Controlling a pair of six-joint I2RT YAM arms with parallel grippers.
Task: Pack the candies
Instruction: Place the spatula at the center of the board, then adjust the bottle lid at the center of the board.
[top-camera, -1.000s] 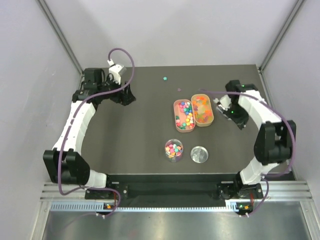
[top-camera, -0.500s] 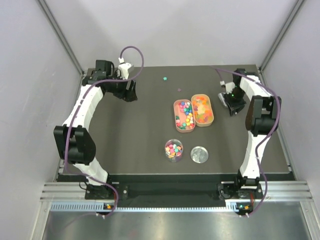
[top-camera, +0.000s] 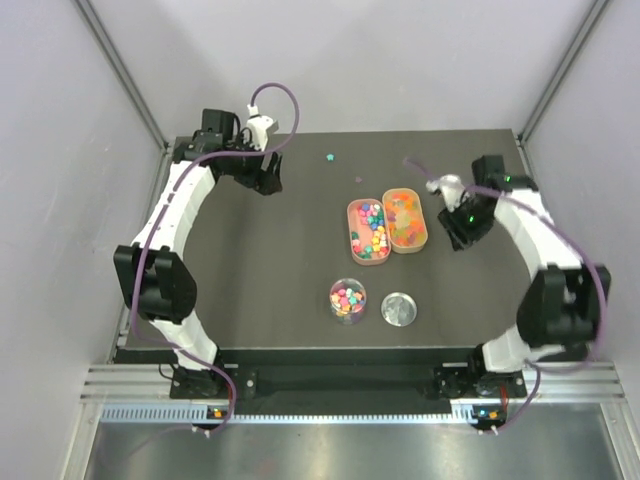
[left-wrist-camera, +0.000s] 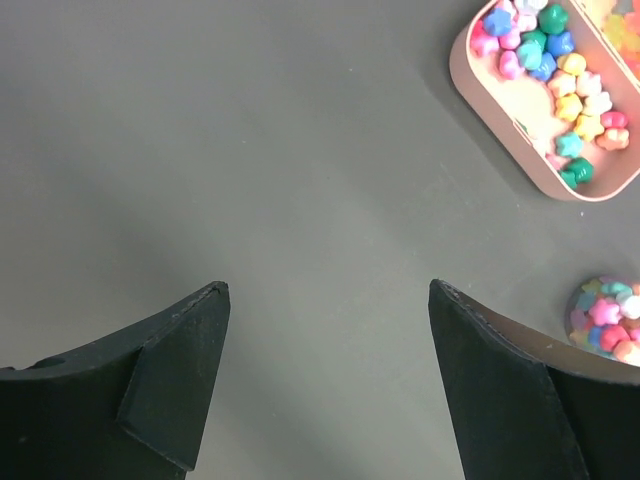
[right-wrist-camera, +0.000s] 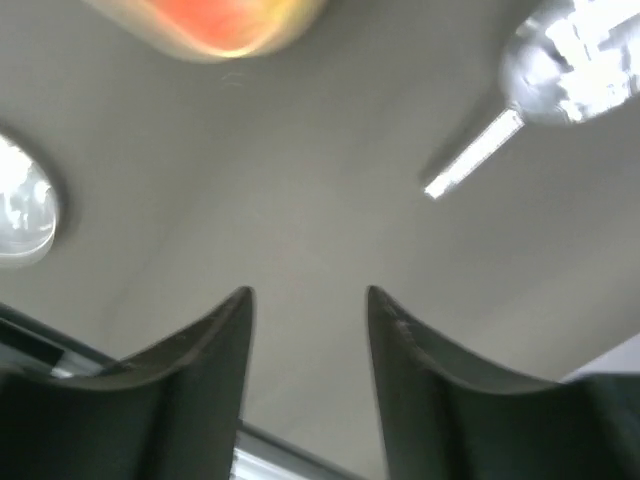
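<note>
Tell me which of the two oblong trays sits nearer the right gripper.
The orange-filled tray, right of the pair, lies closest to the right gripper; the other tray, holding the mixed-colour candies, sits beyond it.

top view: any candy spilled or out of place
Yes. Two sweets lie loose on the table, beyond the trays: a green candy near the far edge and a dark candy closer to the trays. Nothing else looks odd.

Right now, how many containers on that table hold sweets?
3: a pink oval tray of mixed-colour candies mid-table, a second oval tray of orange sweets beside it on the right, and a round clear cup standing apart, closer to the camera. None seems hidden.
</note>
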